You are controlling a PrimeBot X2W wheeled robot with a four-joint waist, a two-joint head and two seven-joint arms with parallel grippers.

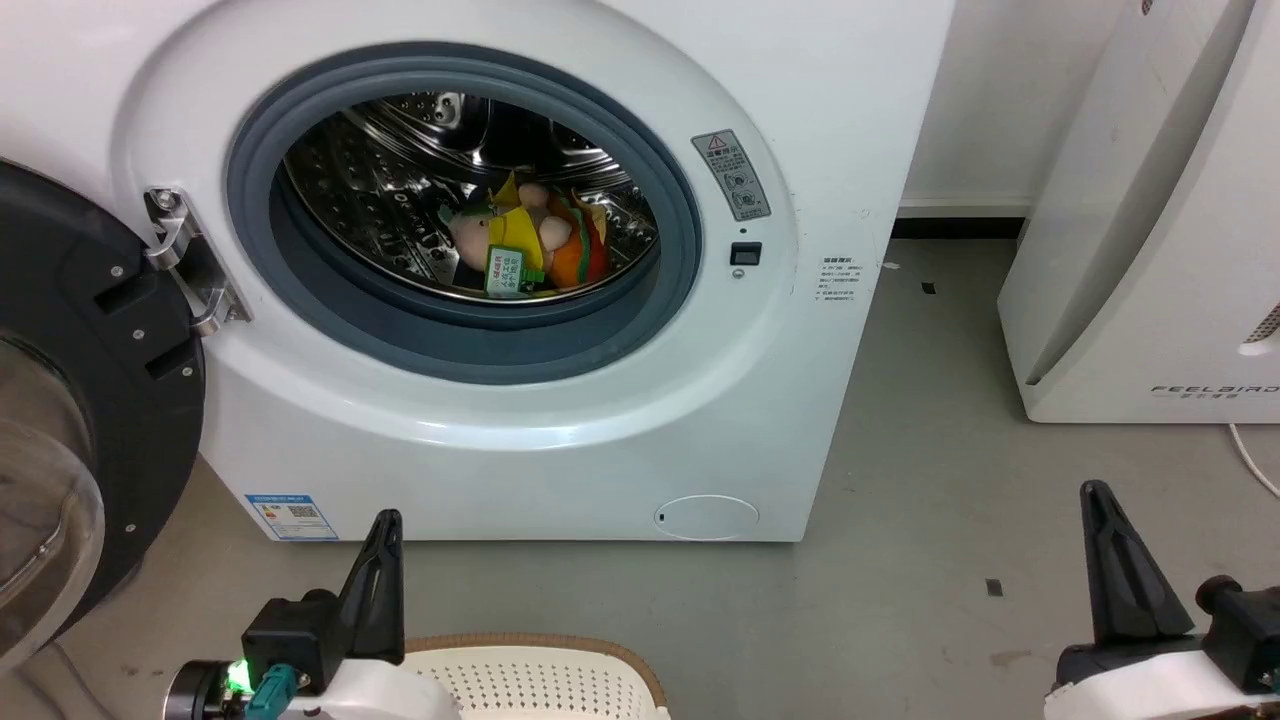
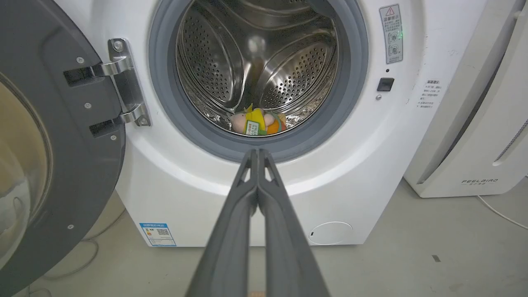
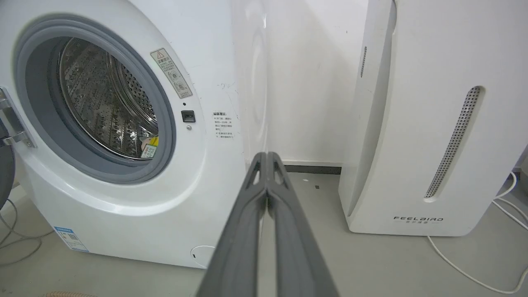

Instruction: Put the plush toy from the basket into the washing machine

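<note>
**Toy in the drum, door open**

The plush toy point(image 1: 525, 245) lies low in the drum point(image 1: 400, 190) of the washing machine point(image 1: 560, 440), seemingly near its front lip. Left pincer point(image 2: 258, 152) and right pincer point(image 3: 267, 154) hang outside, fingers together, empty. If the door point(image 1: 90, 400) swings shut, the grey seal point(image 1: 480, 345) could pinch the toy's tag point(image 1: 505, 272).

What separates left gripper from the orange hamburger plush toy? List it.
Left wrist view: the grey rubber gasket lip of the white washing machine, between left gripper and plush toy.
</note>
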